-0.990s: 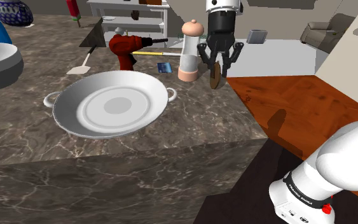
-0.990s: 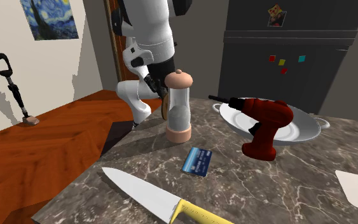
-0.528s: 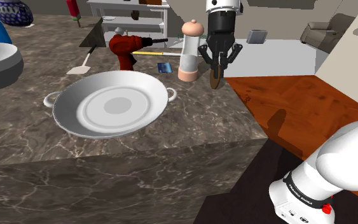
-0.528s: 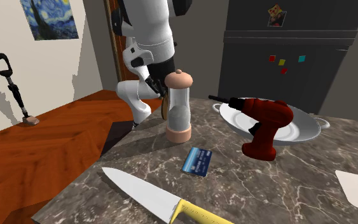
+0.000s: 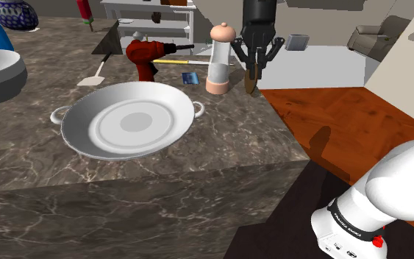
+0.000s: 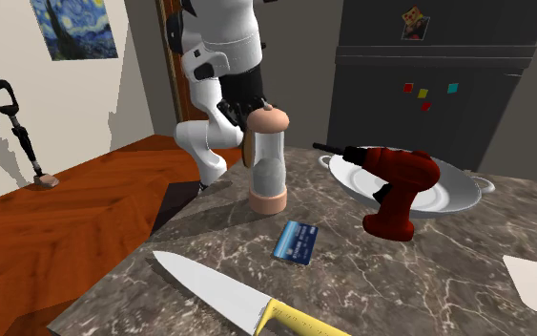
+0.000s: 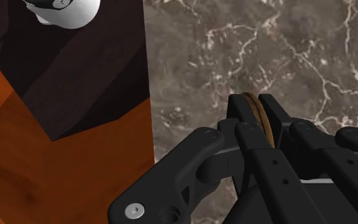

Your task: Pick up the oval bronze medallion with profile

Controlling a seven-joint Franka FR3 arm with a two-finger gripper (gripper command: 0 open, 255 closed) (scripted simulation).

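Nearest you on the marble counter (image 5: 220, 151) sits the white 2-handled pan (image 5: 128, 126). Farther back, just right of the pepper grinder (image 5: 218, 59), your gripper (image 5: 254, 68) has its 2 fingers clamped on the bronze medallion (image 7: 266, 119), held on edge over the counter. The red drill (image 5: 143, 57) stands behind the pan.

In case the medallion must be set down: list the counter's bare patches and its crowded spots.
Bare: the marble counter below the white two-handled pan in the shoulder view, and the strip between pan and counter edge, under the gripper holding the medallion. Crowded: pepper mill, red drill, blue card.
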